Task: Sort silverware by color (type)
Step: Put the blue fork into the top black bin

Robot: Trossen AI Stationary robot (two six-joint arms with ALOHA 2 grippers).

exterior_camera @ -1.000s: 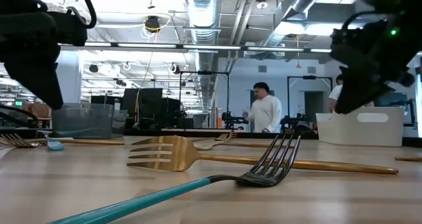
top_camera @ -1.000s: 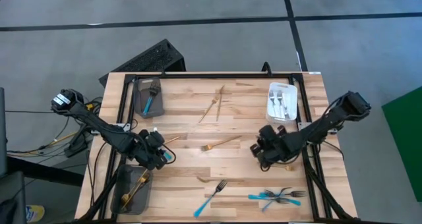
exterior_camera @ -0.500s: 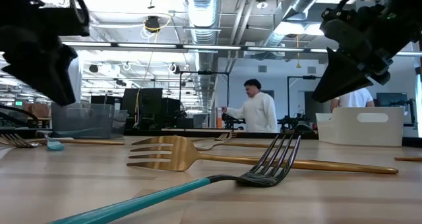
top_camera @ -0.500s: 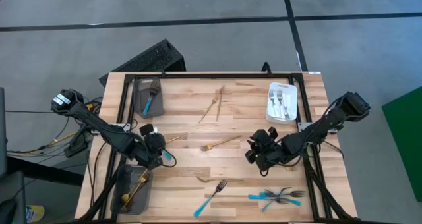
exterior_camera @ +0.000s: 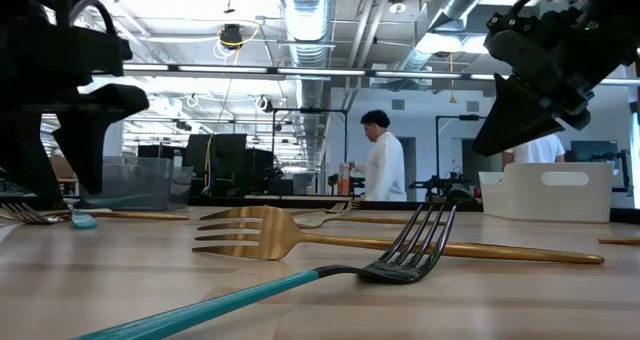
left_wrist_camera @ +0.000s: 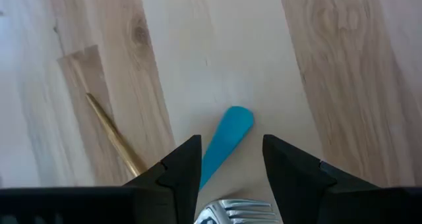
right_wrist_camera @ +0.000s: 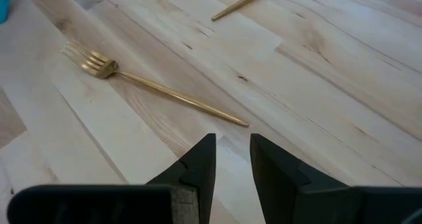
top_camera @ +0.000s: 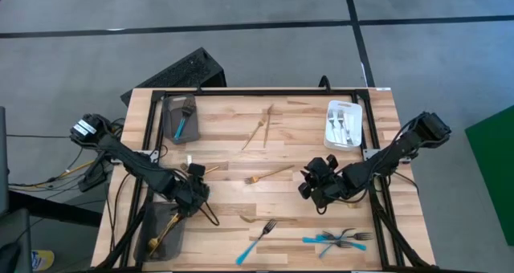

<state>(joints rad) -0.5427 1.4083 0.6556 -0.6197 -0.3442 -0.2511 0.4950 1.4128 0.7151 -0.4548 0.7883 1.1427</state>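
since half a second ago the left gripper (top_camera: 195, 194) has shifted lower in the high view, now at lower left of centre; its jaws stand apart, straddling a turquoise-handled utensil (left_wrist_camera: 224, 140) that lies on the wood between the fingers (left_wrist_camera: 179, 166), and whether they touch it cannot be told. a thin gold utensil (left_wrist_camera: 113, 136) lies just beside it. the right gripper (top_camera: 312, 185) has stayed at right of centre, jaws narrowly parted and holding nothing, above bare boards near a gold fork (right_wrist_camera: 148, 84). in the low view the person (exterior_camera: 379, 156) in the room behind has moved left. no readable writing shows anywhere. remaining silverware on the table (top_camera: 297, 217): two gold pieces (top_camera: 260, 128) at upper centre, a turquoise-handled fork (top_camera: 257, 241) at lower centre, a small pile of turquoise-handled forks (top_camera: 337, 239) at lower right. the grey tray (top_camera: 170, 124) at upper left holds a turquoise-handled piece, the second grey tray (top_camera: 152, 222) at lower left holds gold pieces, and the white tray (top_camera: 330, 120) at upper right holds silver forks. in the low view the near fork's tines partly cover the gold fork behind them.
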